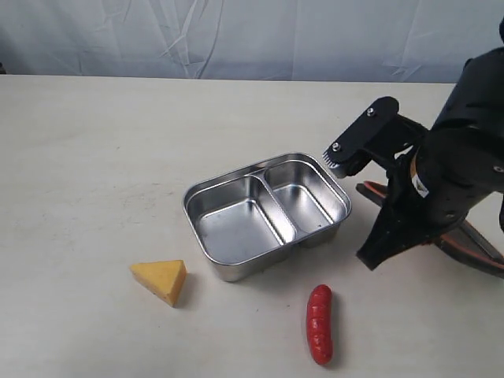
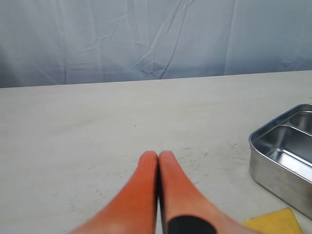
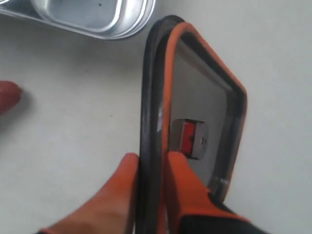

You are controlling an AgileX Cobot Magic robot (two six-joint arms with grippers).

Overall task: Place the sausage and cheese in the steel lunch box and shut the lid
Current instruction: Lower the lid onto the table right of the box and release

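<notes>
So at this point your right fingers were clamped on the rim of the lid, one finger on each side of the black edge, with the orange seal and little valve facing the wrist camera. The lid sat off to the right of the steel lunch box, tucked under the right arm. It looked tilted rather than flat, though the arm hid most of it. Your left fingers were pressed together with nothing in them.

The box was open on the surface with both compartments bare, so nothing was packed yet. The cheese lay off the box's front left corner, apart from it, on the left arm's side. In the left wrist view a corner of it showed just beside the closed fingers. The sausage lay in front of the box's right end, long axis running toward and away from the exterior camera, closer to the right arm.

My take: with the right busy holding the lid, the cheese was the left's easy pick, once those fingers opened. For the sausage you'd want to close across its narrow width, not along it.
</notes>
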